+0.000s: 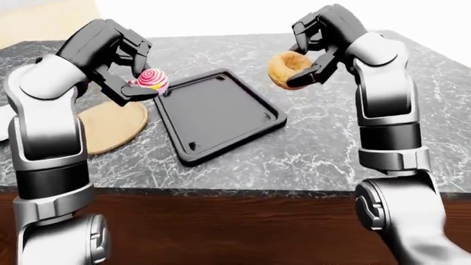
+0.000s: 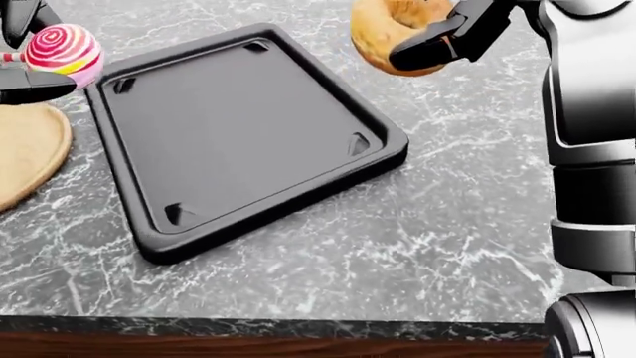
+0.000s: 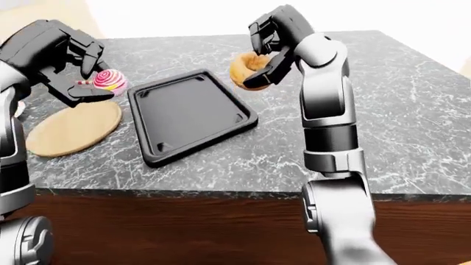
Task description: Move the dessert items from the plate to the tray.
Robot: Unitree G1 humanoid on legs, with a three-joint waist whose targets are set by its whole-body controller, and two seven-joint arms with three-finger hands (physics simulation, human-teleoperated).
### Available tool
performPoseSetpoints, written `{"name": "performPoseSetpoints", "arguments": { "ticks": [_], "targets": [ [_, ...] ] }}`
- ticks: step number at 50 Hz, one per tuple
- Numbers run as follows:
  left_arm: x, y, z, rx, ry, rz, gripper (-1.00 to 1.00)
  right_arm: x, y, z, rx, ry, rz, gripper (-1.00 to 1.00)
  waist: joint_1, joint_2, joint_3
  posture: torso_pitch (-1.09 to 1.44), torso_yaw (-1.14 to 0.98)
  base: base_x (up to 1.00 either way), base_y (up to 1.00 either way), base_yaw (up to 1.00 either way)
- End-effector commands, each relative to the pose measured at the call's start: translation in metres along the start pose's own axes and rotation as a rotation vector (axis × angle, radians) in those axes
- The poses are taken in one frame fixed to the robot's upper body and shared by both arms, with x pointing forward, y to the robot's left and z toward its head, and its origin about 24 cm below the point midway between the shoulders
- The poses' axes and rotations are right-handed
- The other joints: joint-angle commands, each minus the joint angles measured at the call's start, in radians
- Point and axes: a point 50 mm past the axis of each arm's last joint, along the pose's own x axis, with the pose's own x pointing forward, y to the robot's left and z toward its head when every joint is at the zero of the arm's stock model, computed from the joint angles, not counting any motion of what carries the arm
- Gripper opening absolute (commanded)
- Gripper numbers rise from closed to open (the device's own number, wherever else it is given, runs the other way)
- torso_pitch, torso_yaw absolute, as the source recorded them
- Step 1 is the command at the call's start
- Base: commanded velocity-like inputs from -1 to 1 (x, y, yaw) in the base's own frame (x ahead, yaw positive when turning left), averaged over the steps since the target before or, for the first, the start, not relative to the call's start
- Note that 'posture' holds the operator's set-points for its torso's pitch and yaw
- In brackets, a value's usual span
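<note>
A black square tray (image 1: pixel 221 113) lies empty on the marble counter, tilted. A round tan plate (image 1: pixel 110 127) lies to its left, bare. My left hand (image 1: pixel 136 77) is shut on a pink swirl lollipop (image 1: pixel 152 79), held above the gap between plate and tray's left edge. My right hand (image 1: pixel 313 58) is shut on a golden doughnut (image 1: pixel 285 68), held in the air above the counter just past the tray's upper right corner. In the head view the lollipop (image 2: pixel 62 51) is at top left and the doughnut (image 2: pixel 393 33) at top centre.
The dark marble counter (image 1: pixel 324 149) reaches right of the tray. Its wooden face (image 1: pixel 221 221) runs along the bottom. A white object shows at the left edge of the left-eye view (image 1: pixel 4 124).
</note>
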Motion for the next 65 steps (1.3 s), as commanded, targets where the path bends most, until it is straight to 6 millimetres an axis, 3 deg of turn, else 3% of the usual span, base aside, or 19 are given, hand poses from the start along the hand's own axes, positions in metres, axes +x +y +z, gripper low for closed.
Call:
{"name": "performPoseSetpoints", "arguments": {
  "ticks": [1,3,4,5,7,8,9,11,12,13,14,15,17,26,31,37,45,51,65],
  "targets": [
    [-0.003,0.009,0.005,0.015,-0.019,0.045,-1.00,0.000,-0.001,0.014,-0.020,-0.059,-0.019,-1.00,0.004,-0.003,-0.023,0.00,0.00,0.00,0.00,0.00],
    [-0.003,0.010,0.006,0.016,-0.018,0.046,-1.00,-0.001,0.000,0.015,-0.044,-0.063,-0.006,-1.00,-0.001,0.054,-0.025,0.00,0.00,0.00,0.00,0.00],
    [-0.004,0.010,0.006,0.016,-0.019,0.046,-1.00,-0.002,-0.001,0.017,-0.022,-0.069,-0.012,-1.00,0.003,0.022,-0.019,0.00,0.00,0.00,0.00,0.00],
    [-0.004,0.010,0.006,0.016,-0.019,0.046,-1.00,-0.001,0.000,0.016,-0.026,-0.065,-0.003,-1.00,0.006,0.027,-0.019,0.00,0.00,0.00,0.00,0.00],
    [-0.004,0.010,0.006,0.017,-0.018,0.047,-1.00,-0.002,0.000,0.018,-0.020,-0.075,0.006,-1.00,0.014,0.015,-0.029,0.00,0.00,0.00,0.00,0.00],
    [-0.005,0.010,0.006,0.016,-0.018,0.046,-1.00,-0.002,0.001,0.017,-0.047,-0.071,0.006,-1.00,0.017,0.022,-0.060,0.00,0.00,0.57,0.33,0.00],
    [-0.005,0.010,0.005,0.016,-0.017,0.045,-1.00,-0.002,0.001,0.018,0.005,-0.076,0.013,-1.00,0.021,-0.012,-0.001,0.00,0.00,0.63,0.34,0.00],
    [-0.005,0.009,0.005,0.016,-0.017,0.044,-1.00,-0.002,0.000,0.018,-0.018,-0.078,0.001,-1.00,0.022,-0.031,0.045,0.00,0.00,1.00,0.22,0.00],
    [-0.005,0.009,0.005,0.016,-0.016,0.044,-1.00,-0.002,0.001,0.017,-0.013,-0.072,0.002,-1.00,0.024,-0.059,0.075,0.00,0.00,0.00,0.00,0.00],
    [-0.005,0.009,0.005,0.015,-0.017,0.045,-1.00,-0.001,0.000,0.018,-0.011,-0.070,-0.011,-1.00,0.032,-0.052,0.011,0.00,0.00,0.00,0.00,0.00],
    [-0.004,0.009,0.005,0.015,-0.018,0.046,-1.00,-0.001,-0.001,0.018,-0.018,-0.071,-0.014,-1.00,0.033,-0.055,-0.014,0.00,0.00,0.00,0.00,0.00],
    [-0.004,0.009,0.005,0.016,-0.020,0.046,-1.00,-0.001,-0.001,0.017,-0.021,-0.067,-0.012,-1.00,0.041,-0.039,-0.019,0.00,0.00,0.00,0.00,0.00],
    [-0.004,0.011,0.007,0.015,-0.024,0.050,-1.00,-0.001,0.000,0.019,-0.020,-0.070,-0.007,-1.00,0.045,-0.036,-0.031,0.00,0.00,0.00,0.00,0.00],
    [0.009,0.006,0.019,0.020,-0.057,0.026,-1.00,0.010,-0.002,0.023,-0.013,-0.038,-0.031,-1.00,0.050,-0.019,-0.031,0.00,0.00,0.00,0.00,0.00],
    [0.020,0.005,0.026,0.030,-0.074,0.006,-1.00,0.021,0.001,0.037,-0.059,-0.034,-0.005,-1.00,0.046,-0.015,-0.028,0.00,0.00,0.00,0.00,0.00],
    [0.039,0.003,0.035,0.048,-0.089,-0.014,-1.00,0.038,0.013,0.042,-0.111,-0.018,0.040,-1.00,0.042,-0.013,-0.026,0.00,0.00,0.00,0.00,0.00],
    [0.075,-0.016,0.054,0.047,-0.112,-0.029,-1.00,0.055,0.037,0.036,-0.146,0.010,0.067,-1.00,0.042,-0.016,-0.029,0.00,0.00,0.00,0.00,0.00],
    [0.097,-0.036,0.057,0.039,-0.119,-0.026,-1.00,0.060,0.051,0.026,-0.135,0.030,0.068,-1.00,0.043,-0.021,-0.034,0.00,0.00,0.00,0.00,0.00],
    [0.108,-0.051,0.051,0.033,-0.104,0.032,-1.00,0.062,0.054,0.019,-0.089,0.054,-0.021,-1.00,0.035,-0.017,-0.046,0.00,0.00,0.00,0.00,0.00]
  ]
}}
